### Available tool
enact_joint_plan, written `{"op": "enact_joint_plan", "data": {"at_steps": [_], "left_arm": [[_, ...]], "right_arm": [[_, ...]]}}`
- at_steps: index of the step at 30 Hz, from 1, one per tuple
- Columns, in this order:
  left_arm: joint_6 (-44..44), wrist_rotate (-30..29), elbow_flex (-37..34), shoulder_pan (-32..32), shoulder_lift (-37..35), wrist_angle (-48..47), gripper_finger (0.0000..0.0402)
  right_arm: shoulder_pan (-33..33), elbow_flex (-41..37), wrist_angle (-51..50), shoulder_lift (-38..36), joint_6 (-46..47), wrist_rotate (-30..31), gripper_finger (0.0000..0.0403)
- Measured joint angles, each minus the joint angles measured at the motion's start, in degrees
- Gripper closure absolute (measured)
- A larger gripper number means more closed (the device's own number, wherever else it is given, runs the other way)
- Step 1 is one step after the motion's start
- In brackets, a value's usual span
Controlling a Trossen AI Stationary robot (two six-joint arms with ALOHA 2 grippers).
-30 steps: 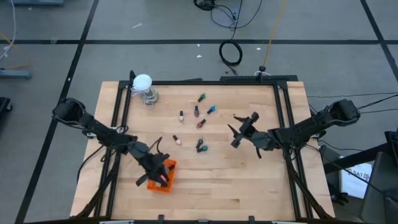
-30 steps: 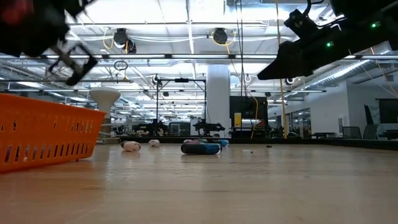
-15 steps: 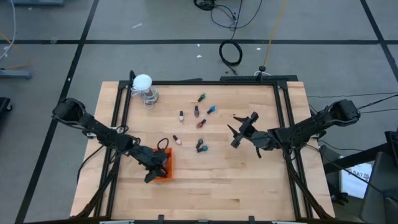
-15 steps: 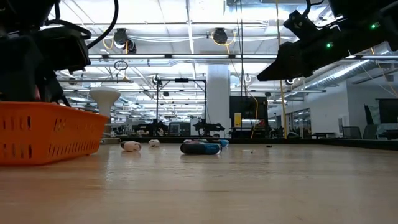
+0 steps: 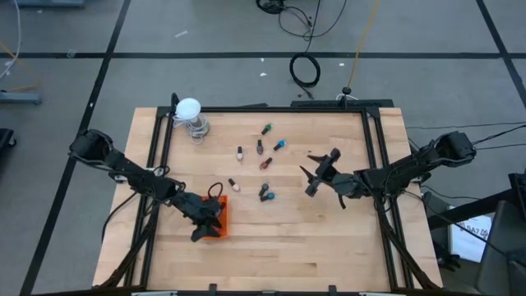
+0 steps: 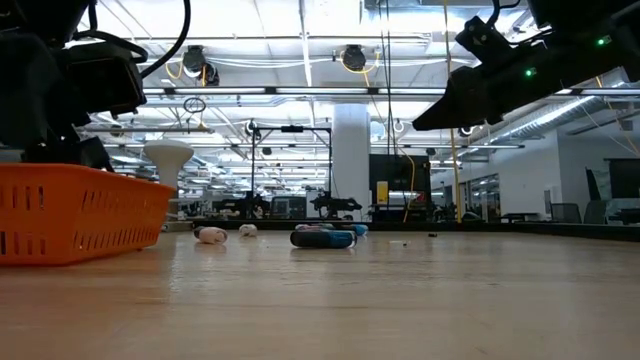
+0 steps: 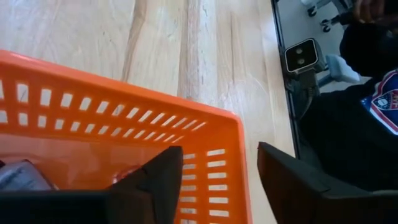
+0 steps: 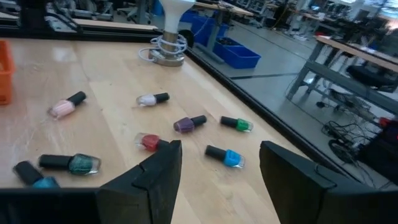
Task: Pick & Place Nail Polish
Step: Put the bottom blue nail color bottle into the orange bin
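Several nail polish bottles lie on their sides mid-table, among them a green one, a teal one, a red one and a pink one. The right wrist view shows them too, such as the purple one. The orange tray sits near the front left. My left gripper is down over the tray and open. In the left wrist view its fingers stand either side of the tray's end wall. A bottle lies in the tray. My right gripper hangs open above the table, right of the bottles.
A white ball on a clear stand is at the table's far left corner. A black frame runs along the table's sides. Bare wood lies near the front edge. A person in dark clothes is beyond the table edge.
My left gripper has gone down from above the tray into it and is still moving. The pink thing seen at its tips a second ago no longer shows. The tray now stands a little nearer the far edge than a second ago.
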Motion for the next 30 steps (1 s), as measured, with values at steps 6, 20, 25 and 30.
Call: {"op": "enact_joint_plan", "data": {"at_steps": [6,20,25,30], "left_arm": [[1.8,4.8,0.0,0.0,-0.6,3.1,0.0169],[16.6,19.5,0.0,3.8,-16.5,16.1,0.0165],[21.7,15.6,0.1,9.1,-23.9,10.6,0.0165],[23.4,8.7,0.1,14.4,-27.9,7.1,0.0165]], "right_arm": [[0.1,0.0,0.0,0.0,0.0,-1.3,0.0200],[-5.0,0.7,6.6,2.2,5.8,-23.7,0.0199],[-5.9,5.6,6.6,12.3,6.0,-32.7,0.0199],[-6.2,14.7,3.3,25.5,2.8,-42.0,0.0199]]}}
